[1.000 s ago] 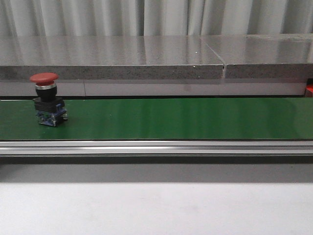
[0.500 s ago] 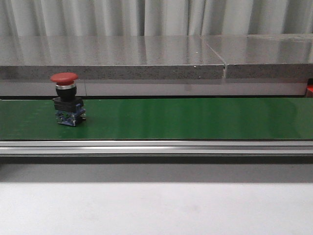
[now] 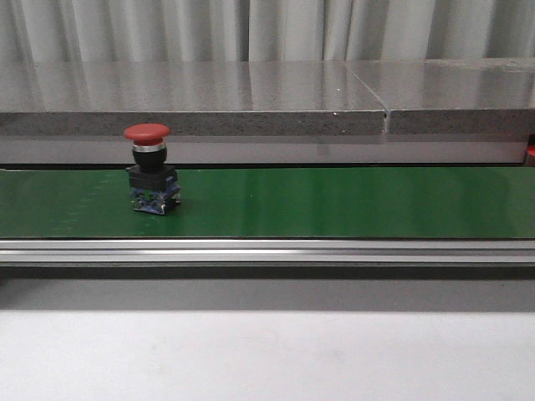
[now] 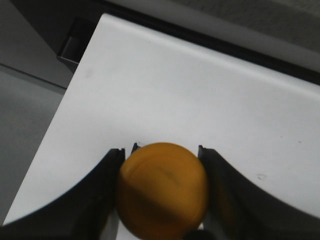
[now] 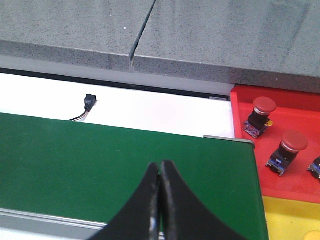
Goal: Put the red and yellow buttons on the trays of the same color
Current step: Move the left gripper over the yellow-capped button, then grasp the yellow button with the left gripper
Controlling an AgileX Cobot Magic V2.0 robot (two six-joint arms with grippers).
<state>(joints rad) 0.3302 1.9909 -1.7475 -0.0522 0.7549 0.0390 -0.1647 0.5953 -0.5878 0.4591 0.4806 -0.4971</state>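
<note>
No legible text, label, brand, number or sign found in any view; the red button point(image 3: 150, 177), the green belt point(image 3: 334, 200) and the red tray point(image 5: 295, 125) carry no readable markings

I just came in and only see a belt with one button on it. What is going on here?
A red button stands upright on the green conveyor belt, toward the robot's left, with no gripper near it. The left gripper is shut on a yellow button above a white surface. The right gripper hangs shut and empty over the belt. The red tray beyond the belt's end already holds at least two red buttons; the yellow tray sits beside it.
</note>
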